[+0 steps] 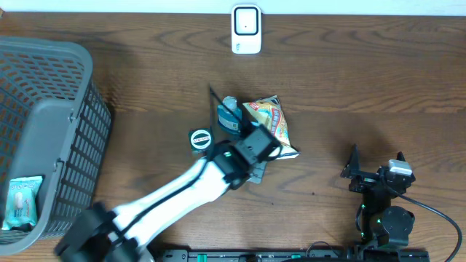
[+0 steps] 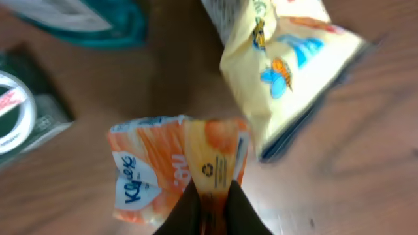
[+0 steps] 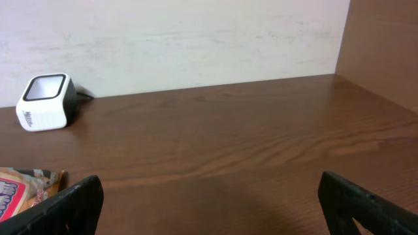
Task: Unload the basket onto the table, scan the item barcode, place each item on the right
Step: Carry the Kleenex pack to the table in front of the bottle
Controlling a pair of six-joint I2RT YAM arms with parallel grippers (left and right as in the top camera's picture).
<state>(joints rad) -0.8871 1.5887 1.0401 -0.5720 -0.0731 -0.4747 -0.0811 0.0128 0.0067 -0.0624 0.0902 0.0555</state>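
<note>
The left gripper, pinched shut on the orange Kleenex pack, should set it down beside the snack bag just ahead, then let go.

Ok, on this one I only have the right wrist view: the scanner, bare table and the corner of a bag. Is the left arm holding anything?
Observer: Yes. The left gripper is shut on an orange Kleenex pack, pinching its edge.
Operator: Where is that relative to the scanner?
Observer: From overhead, the left gripper is mid-table beside the snack bag, well short of the scanner at the far edge.
Operator: Anything else outside my frame?
Observer: A grey basket stands at the left end of the table, with a packet inside it.
</note>
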